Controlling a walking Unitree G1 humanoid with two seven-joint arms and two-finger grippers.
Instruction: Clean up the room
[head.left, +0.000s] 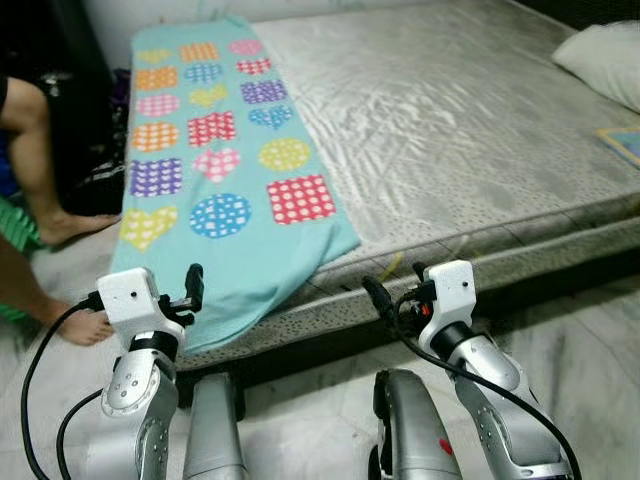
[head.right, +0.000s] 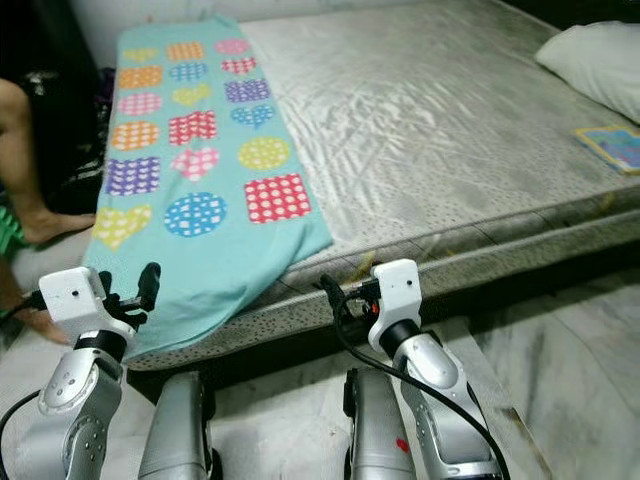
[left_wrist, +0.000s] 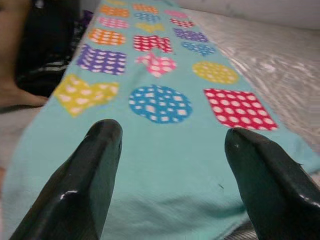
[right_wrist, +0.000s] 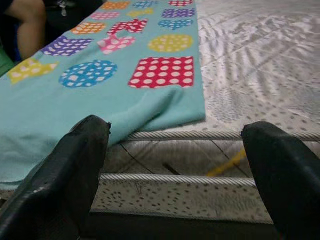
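Two silver, rounded arms are seen, each capped by a white, boxy wrist housing. The left gripper (head.left: 194, 283) and the right gripper (head.left: 378, 297) are formed of glossy black, tapered fingers (left_wrist: 95, 170). Black cables are looped along both arms, and a small red mark is borne near the right wrist.

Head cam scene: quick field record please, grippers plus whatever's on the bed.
surface: bare mattress, grey, dotted sides
blanket: teal blanket with dotted hearts, circles and squares, lying along the mattress's left part, near end draped over the edge
pillow: white pillow, far right of the mattress
book: colourful book, on the mattress near its right edge
left gripper: open, in front of the blanket's near end
right gripper: open, facing the mattress edge
person: bare legs, left of the bed
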